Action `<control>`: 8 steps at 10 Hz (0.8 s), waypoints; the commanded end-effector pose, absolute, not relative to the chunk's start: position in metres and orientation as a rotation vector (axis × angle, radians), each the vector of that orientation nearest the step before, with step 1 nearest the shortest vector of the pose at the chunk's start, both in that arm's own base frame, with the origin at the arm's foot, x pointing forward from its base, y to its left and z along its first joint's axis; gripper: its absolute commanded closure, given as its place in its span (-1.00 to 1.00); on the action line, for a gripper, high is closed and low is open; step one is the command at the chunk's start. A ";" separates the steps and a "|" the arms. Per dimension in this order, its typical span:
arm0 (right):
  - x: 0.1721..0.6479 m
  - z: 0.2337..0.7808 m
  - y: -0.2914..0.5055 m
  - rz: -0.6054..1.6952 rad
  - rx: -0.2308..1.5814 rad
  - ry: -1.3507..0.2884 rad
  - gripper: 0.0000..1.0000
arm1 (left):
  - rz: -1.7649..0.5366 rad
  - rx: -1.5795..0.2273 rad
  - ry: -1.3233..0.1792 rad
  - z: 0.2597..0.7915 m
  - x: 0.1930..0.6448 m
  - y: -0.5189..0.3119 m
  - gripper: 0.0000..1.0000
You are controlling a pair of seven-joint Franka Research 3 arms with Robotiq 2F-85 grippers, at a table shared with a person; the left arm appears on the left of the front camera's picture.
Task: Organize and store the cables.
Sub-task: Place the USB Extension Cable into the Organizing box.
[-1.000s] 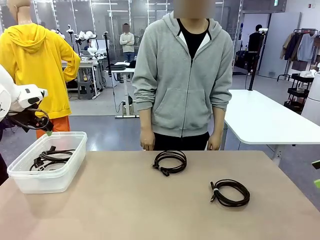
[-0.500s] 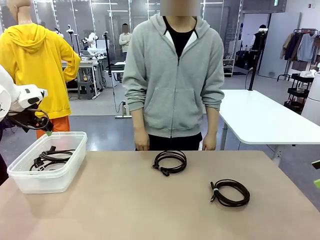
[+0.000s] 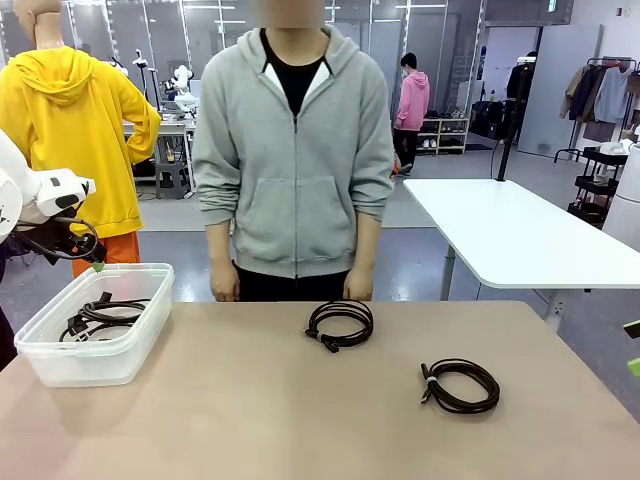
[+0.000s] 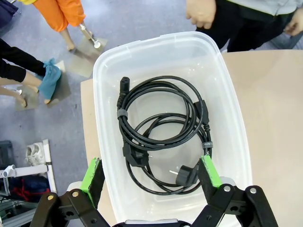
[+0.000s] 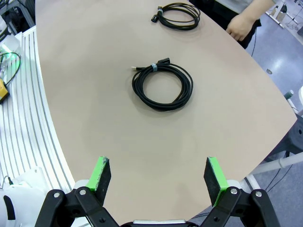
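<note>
Two coiled black cables lie on the tan table (image 3: 250,410): one (image 3: 340,324) near the far edge in front of the person, another (image 3: 460,385) toward the right. In the right wrist view the nearer coil (image 5: 162,86) lies ahead of my open right gripper (image 5: 156,174), and the farther coil (image 5: 178,14) sits by the person's hand (image 5: 241,26). Two more cables with plugs (image 4: 161,127) lie in the clear plastic bin (image 3: 60,352). My left gripper (image 4: 150,176) hangs open above that bin (image 4: 106,75), holding nothing.
The person in a grey hoodie (image 3: 293,150) stands at the table's far side, hands hanging at the edge. The bin stands at the table's left end. A white table (image 3: 510,235) stands behind to the right.
The person has stepped to the picture's left along the far edge. Both arms and all cables have stayed where they were.
</note>
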State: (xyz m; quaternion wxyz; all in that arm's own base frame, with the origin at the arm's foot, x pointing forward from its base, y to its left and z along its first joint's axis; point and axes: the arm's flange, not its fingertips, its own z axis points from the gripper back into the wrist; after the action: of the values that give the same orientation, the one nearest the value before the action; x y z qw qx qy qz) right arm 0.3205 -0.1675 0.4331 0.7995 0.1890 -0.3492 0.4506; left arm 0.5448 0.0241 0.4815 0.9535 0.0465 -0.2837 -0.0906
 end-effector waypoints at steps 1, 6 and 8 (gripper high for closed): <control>0.321 0.432 -0.170 0.980 0.405 -0.769 -1.00 | -0.185 0.102 -0.577 0.482 0.546 0.027 -1.00; 0.352 0.458 -0.132 0.812 0.385 -0.584 -1.00 | -0.252 0.010 -0.546 0.498 0.515 0.012 -1.00; 0.376 0.473 -0.096 0.791 0.368 -0.493 -1.00 | -0.330 -0.043 -0.486 0.508 0.477 0.007 -1.00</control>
State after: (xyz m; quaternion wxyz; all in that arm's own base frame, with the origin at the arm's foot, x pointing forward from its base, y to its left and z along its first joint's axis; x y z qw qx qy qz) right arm 0.3649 -0.1066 0.4629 0.8594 0.1790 -0.2736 0.3930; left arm 0.5033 -0.0053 0.5001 0.9560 0.0012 -0.2621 -0.1321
